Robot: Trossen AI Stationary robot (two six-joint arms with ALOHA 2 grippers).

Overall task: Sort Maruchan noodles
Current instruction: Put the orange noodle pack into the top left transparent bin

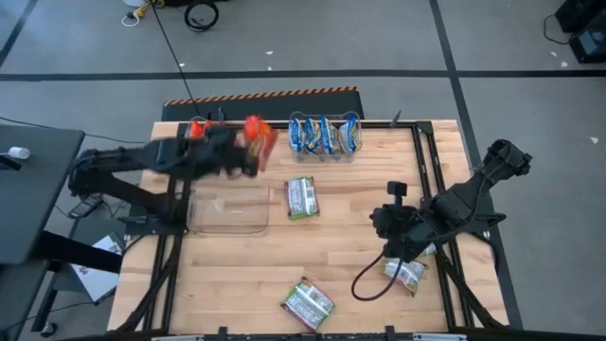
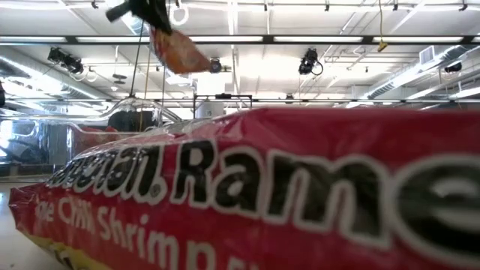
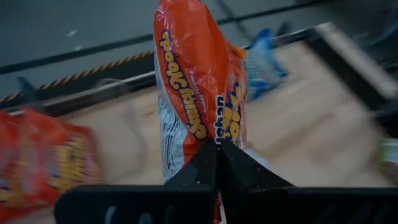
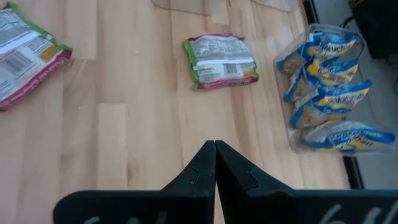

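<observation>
Wooden tabletop, far-left region: left gripper (image 1: pixel 248 152), clamped on an orange-red noodle packet (image 1: pixel 260 138) hanging long-axis downward, hovers just beyond the empty clear bin (image 1: pixel 227 213), while the shut, empty right gripper (image 1: pixel 390 225) waits nearest a green-and-white packet (image 1: pixel 302 197).

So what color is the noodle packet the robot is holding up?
Orange-red with yellow lettering; the left gripper pinches the packet, best seen in the left wrist view.

A crinkly orange-red plastic ramen packet (image 3: pixel 199 87) bears yellow and white lettering; blue-and-yellow packets (image 4: pixel 329 93) fill a clear plastic bin (image 4: pixel 298 140) at the pale wooden table's (image 1: pixel 360 256) far edge; green-and-white packets (image 1: pixel 303 197) show pink-red trim.
</observation>
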